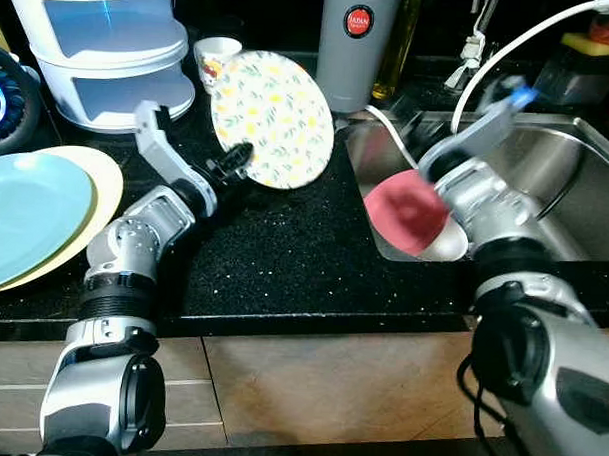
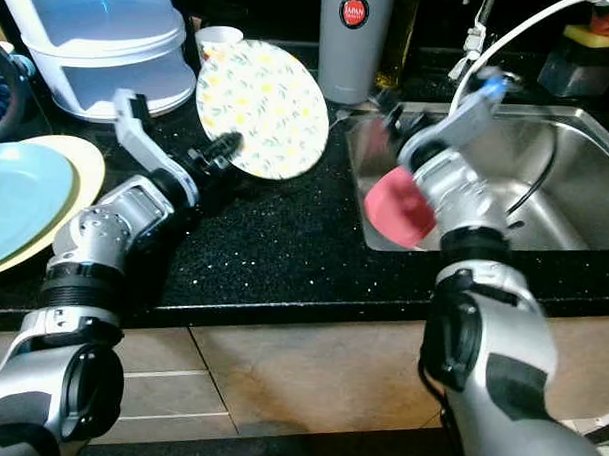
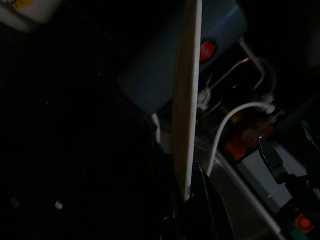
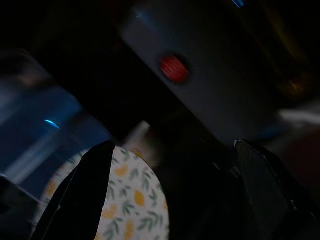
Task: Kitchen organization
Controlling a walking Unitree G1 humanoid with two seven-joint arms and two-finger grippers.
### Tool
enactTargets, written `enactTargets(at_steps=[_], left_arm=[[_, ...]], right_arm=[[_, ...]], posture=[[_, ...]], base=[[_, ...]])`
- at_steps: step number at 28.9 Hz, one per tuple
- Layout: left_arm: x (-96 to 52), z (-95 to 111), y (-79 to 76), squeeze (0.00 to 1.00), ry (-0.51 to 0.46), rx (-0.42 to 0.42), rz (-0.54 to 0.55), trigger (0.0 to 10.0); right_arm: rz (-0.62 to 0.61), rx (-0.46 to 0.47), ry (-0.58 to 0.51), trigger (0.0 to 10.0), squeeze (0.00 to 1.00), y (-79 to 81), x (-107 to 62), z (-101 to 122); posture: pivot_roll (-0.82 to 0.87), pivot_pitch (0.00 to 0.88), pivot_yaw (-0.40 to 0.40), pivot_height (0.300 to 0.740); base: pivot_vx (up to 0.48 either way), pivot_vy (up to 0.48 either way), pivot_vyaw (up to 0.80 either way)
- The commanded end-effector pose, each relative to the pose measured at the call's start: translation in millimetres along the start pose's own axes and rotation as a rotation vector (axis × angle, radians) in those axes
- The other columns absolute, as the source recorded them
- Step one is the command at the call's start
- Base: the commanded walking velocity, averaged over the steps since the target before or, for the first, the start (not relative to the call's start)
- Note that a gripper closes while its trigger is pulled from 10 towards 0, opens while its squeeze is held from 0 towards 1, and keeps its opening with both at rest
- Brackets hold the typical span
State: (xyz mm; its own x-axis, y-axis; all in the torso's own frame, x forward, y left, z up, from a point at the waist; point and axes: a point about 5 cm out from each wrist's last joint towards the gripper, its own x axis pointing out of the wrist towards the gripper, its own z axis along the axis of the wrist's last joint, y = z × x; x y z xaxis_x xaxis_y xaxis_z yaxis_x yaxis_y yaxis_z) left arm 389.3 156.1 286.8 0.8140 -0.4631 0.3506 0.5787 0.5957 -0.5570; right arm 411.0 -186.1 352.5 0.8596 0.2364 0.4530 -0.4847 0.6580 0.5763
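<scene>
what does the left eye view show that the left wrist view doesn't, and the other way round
Left eye alone: the flowered plate's patterned face, tilted up off the black counter, the left tool at its lower edge, blue and yellow plates, a pink plate in the sink. Left wrist alone: that plate's thin rim edge-on. Both: the grey canister with its red badge and a white cable.

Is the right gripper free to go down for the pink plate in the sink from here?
Probably yes. The right gripper is open, holds nothing, and hovers over the sink's far-left corner. The pink plate leans just below it; only its own forearm hangs between.
</scene>
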Motion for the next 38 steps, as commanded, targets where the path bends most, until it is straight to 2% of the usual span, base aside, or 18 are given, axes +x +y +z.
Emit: enactTargets(at_steps=[1,3,4,5,6,9,15,16,20,21,22,23,38], left_arm=[[-5.6,5,-0.9,0.0,-0.038,-0.019,-0.042,0.0],[-5.5,5,-2.0,0.0,-0.047,-0.025,-0.054,0.0],[-5.2,1,-11.9,0.0,-0.031,-0.104,-0.148,0.0],[-5.2,1,-11.9,0.0,-0.031,-0.104,-0.148,0.0],[-5.5,-3,-20.1,0.0,-0.006,-0.158,-0.222,0.0],[-5.8,-7,-25.5,0.0,0.006,-0.169,-0.26,0.0],[-5.1,-13,-37.9,0.0,0.03,-0.228,-0.342,0.0],[-5.2,-14,-38.8,0.0,0.034,-0.237,-0.351,0.0],[-5.6,-15,-40.2,0.0,0.043,-0.257,-0.36,0.0],[-5.2,-16,-39.2,0.0,0.054,-0.255,-0.347,0.0],[-5.2,-16,-39.2,0.0,0.054,-0.255,-0.347,0.0],[-5.3,-16,-38.7,0.0,0.058,-0.255,-0.342,0.0],[-3.9,-18,-32.2,0.0,0.09,-0.274,-0.296,0.0]], right_arm=[[0.041,0.031,0.02,10.0,1.0,3.9,0.0,-1],[0.052,0.036,0.024,10.0,1.0,5.0,0.0,-2],[0.087,0.033,0.087,10.0,1.0,7.4,-1.5,-14],[0.087,0.033,0.087,10.0,1.0,7.4,-1.5,-14],[0.109,0.018,0.15,10.0,1.0,8.2,-3.7,-25],[0.117,-0.008,0.194,10.0,1.0,8.2,-6.2,-34],[0.137,0.019,0.215,10.0,1.0,10.0,-9.6,-41],[0.144,0.02,0.218,10.0,0.0,10.7,-10.0,-42],[0.169,0.046,0.207,10.0,0.0,13.8,-10.7,-39],[0.189,0.1,0.171,7.5,0.0,16.4,-11.0,-34],[0.189,0.1,0.171,7.5,0.0,16.4,-11.0,-34],[0.191,0.111,0.166,0.0,0.0,16.9,-11.4,-33],[0.317,0.16,0.214,0.0,0.0,31.3,-19.6,-42]], posture=[[0.04,0.185,0.013,0.74],[0.04,0.185,0.013,0.74],[0.03,0.167,0.009,0.74],[0.03,0.167,0.009,0.74],[0.03,0.165,0.008,0.74],[0.03,0.164,0.009,0.74],[0.03,0.155,0.01,0.74],[0.03,0.155,0.01,0.74],[0.03,0.155,0.01,0.74],[0.03,0.151,0.009,0.74],[0.03,0.151,0.009,0.74],[0.03,0.151,0.009,0.74],[0.03,0.159,0.013,0.74]], base=[[0.0,0.0,0.0],[0.0,0.0,0.0],[0.0,0.0,0.0],[0.0,0.0,0.0],[0.0,0.0,0.0],[0.0,0.0,0.0],[0.0,0.0,0.0],[0.0,0.0,0.0],[0.0,0.0,0.0],[0.0,0.0,0.0],[0.0,0.0,0.0],[0.0,0.0,0.0],[0.0,0.0,0.0]])
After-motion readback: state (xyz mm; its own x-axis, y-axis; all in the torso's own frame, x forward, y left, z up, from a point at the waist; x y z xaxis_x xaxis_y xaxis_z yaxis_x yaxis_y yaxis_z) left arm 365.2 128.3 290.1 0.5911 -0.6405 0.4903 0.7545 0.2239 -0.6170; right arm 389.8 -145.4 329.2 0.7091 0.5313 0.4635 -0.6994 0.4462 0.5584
